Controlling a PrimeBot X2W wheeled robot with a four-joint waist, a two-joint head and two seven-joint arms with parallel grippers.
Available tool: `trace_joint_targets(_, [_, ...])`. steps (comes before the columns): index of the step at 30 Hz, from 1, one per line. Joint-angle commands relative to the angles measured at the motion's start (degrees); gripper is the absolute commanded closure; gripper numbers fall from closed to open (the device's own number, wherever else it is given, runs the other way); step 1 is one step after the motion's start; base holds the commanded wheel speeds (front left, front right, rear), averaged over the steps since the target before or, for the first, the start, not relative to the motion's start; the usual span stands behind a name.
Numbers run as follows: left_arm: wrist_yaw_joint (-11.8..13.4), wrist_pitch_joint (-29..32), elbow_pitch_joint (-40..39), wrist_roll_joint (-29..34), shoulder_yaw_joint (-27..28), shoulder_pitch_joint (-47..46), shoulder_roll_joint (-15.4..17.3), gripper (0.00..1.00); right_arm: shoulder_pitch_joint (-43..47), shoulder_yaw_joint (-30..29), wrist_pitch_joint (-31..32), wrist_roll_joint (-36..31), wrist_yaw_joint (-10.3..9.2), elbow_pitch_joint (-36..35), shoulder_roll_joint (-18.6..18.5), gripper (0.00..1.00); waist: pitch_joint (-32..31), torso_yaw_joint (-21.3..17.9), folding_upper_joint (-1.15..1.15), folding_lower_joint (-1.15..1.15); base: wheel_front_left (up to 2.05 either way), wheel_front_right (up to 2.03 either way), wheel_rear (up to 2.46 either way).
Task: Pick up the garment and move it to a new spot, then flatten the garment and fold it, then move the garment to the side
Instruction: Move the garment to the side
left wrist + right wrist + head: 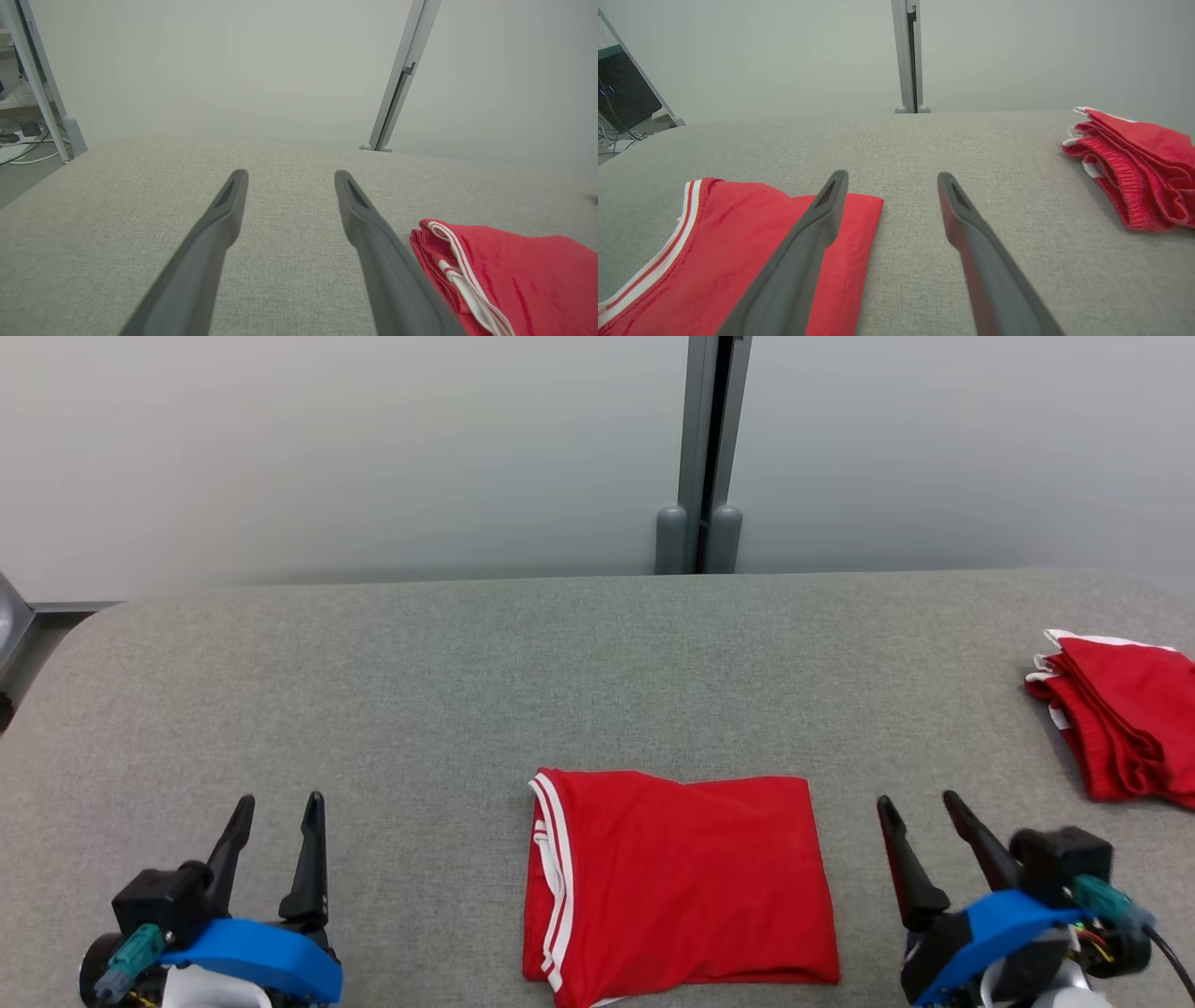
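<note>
Neatly folded, the garment (681,887) lies on the grey fabric surface (373,691) between two wide-open, empty grippers. Its striped edge faces the left gripper (280,800), and its plain edge sits just beside the nearer right gripper (917,800).

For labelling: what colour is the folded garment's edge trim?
White with a red stripe on the garment; clearest in left wrist view.

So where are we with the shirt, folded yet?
Folding looks done: the shirt lies as a neat red rectangle, striped trim on its left edge. Nothing is in hand: left end effector and right end effector sit open either side of it, not touching. To do: move it aside; it lies centred, the shorts at far right.
</note>
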Motion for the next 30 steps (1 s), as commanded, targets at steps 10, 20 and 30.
trace_joint_targets(10, [-0.4, 0.6, -1.0, 0.8, -1.0, -5.6, 0.1, 0.0, -9.0, 2.9, 19.1, 1.5, 0.03, 9.6, 0.5, 0.0, 4.6, 1.4, 0.0, 0.0, 0.0, 0.0, 0.0])
trace_joint_targets(20, [-1.1, 0.2, 0.2, 1.2, -2.4, -8.4, -0.7, 0.0, -11.1, 5.8, 28.9, 5.0, 0.04, 19.5, 0.7, 0.0, 6.0, 3.2, 0.0, 0.0, 0.0, 0.0, 0.0])
trace_joint_targets(30, [-0.4, 0.0, -0.1, 0.6, -1.9, -7.7, -0.7, 0.0, -16.5, 8.0, 29.2, 1.2, 0.02, 17.7, 0.1, 1.0, 6.3, 2.0, 0.0, 0.0, 0.0, 0.0, 0.0])
